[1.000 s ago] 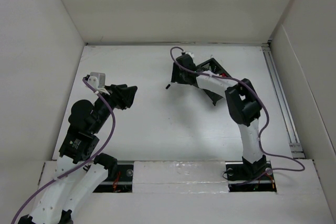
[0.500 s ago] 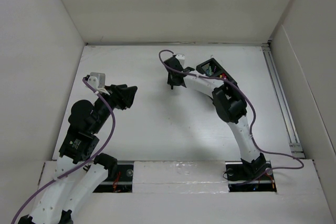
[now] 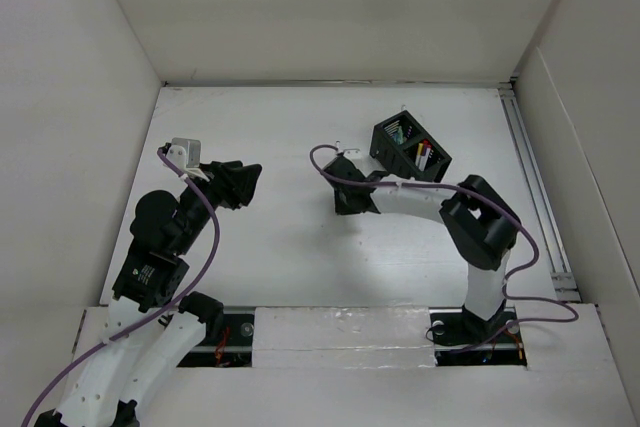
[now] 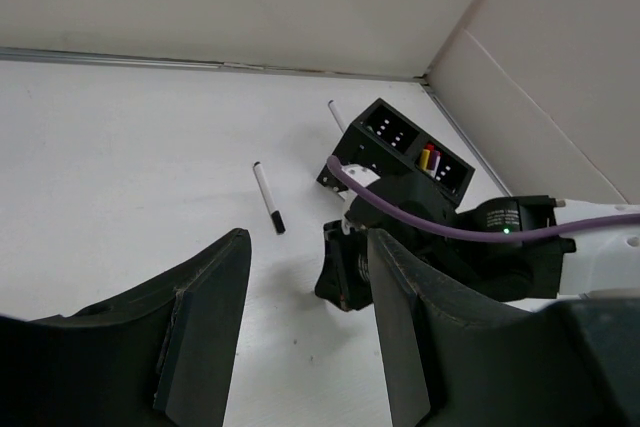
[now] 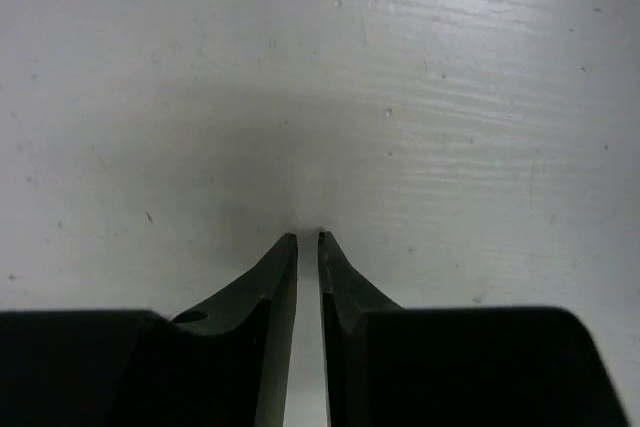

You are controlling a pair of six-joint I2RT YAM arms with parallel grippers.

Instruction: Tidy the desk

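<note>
The desk (image 3: 280,247) is a white tabletop with white walls round it. My right gripper (image 3: 349,199) points down at the bare desk left of the black mesh organizer (image 3: 385,133). In the right wrist view its jaws (image 5: 308,239) are shut but for a thin slit, with nothing between them, tips just above the desk (image 5: 450,97). My left gripper (image 3: 245,182) is open and empty over the left half, and in the left wrist view (image 4: 305,277) it faces the right arm. A white pen with a black cap (image 4: 268,198) lies on the desk beyond the right gripper.
The organizer (image 4: 400,142) holds several small items, among them a red and a yellow one. A second white pen (image 4: 335,115) lies behind it. A metal rail (image 3: 535,197) runs along the right wall. A purple cable (image 3: 325,162) loops from the right wrist.
My right arm has swung away from the organizer, toward the near side and the middle of the desk, with its gripper lowered over bare desk. The organizer now shows whole. The left arm has not moved.
</note>
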